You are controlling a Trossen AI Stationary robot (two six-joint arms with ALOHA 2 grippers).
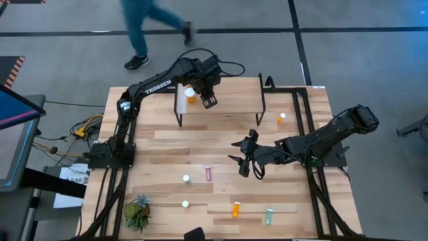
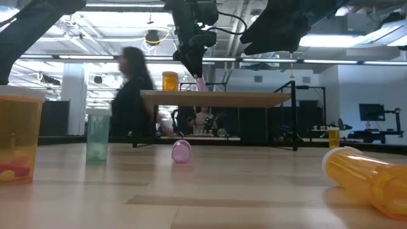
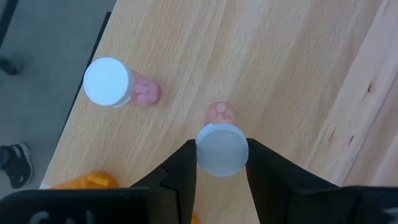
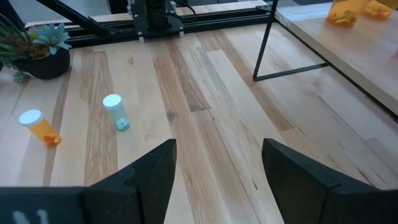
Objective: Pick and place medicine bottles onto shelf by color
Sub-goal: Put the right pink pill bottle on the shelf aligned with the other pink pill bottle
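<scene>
The left gripper [image 3: 221, 165] hangs over the left end of the shelf [image 1: 234, 100], its jaws pointing down at a slight tilt and clamped on the white cap of a pink medicine bottle [image 3: 221, 146]. The bottle's long axis leans a little off upright, with its base at or just above the wood; I cannot tell whether it has landed. A second pink bottle [image 3: 118, 84] stands upright just beside it, nearer the shelf's edge, and two orange bottles stand close by on the same end. So the release probably turns on the held bottle staying clear of its pink neighbour, which looks feasible since a gap shows between them.

The right gripper [image 1: 246, 159] waits over the middle of the tabletop [image 1: 200, 144], jaws wide and empty.

The rest of the shelf top is bare light wood. On the near tabletop more bottles remain: pink [image 1: 208, 174], orange [image 1: 236, 209], pale green [image 1: 269, 215], and two showing white caps [image 1: 186, 179]. One small orange bottle [image 1: 281, 118] stands beyond the shelf's right legs. A potted plant [image 1: 137, 213] sits at the near left corner. A person [image 1: 144, 30] walks past on the far side.
</scene>
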